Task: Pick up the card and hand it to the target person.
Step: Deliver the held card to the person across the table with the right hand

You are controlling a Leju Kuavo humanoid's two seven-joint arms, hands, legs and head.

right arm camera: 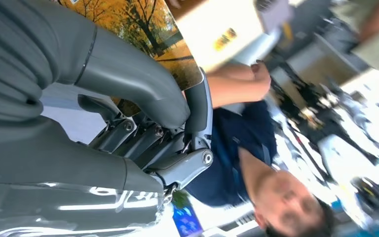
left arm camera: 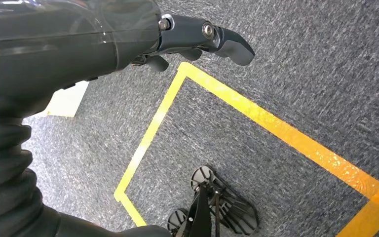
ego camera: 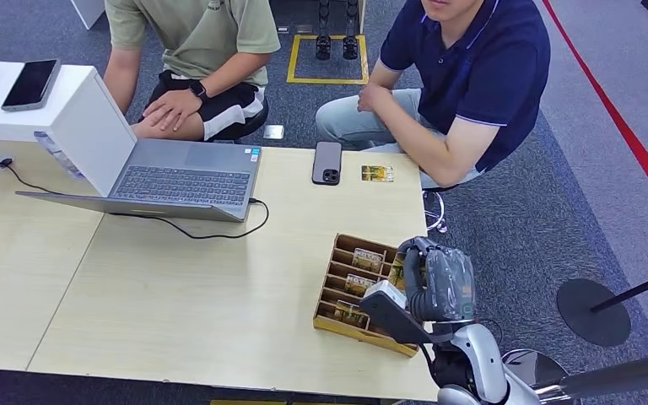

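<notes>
My right hand [ego camera: 435,283] is raised over the near right edge of the table [ego camera: 177,312], just beside the wooden tray [ego camera: 331,274] — thumb and fingers clamped on a card [right arm camera: 143,29] printed with autumn trees. My left hand [left arm camera: 177,37] hangs over grey carpet [left arm camera: 286,64] and yellow tape — fingers open, holding nothing. A 2nd card [ego camera: 377,173] lies beside the phone [ego camera: 326,162].

Counted in the head view: 2 seated people, 1 in an olive shirt [ego camera: 194,34] at upper left, 1 in a navy polo [ego camera: 481,67] at upper right. 2 dark smartphones [ego camera: 31,83] [ego camera: 326,162]. 1 open silver laptop [ego camera: 169,173]. 1 slotted wooden card tray [ego camera: 337,287]. 1 loose yellow-printed card [ego camera: 377,173].
</notes>
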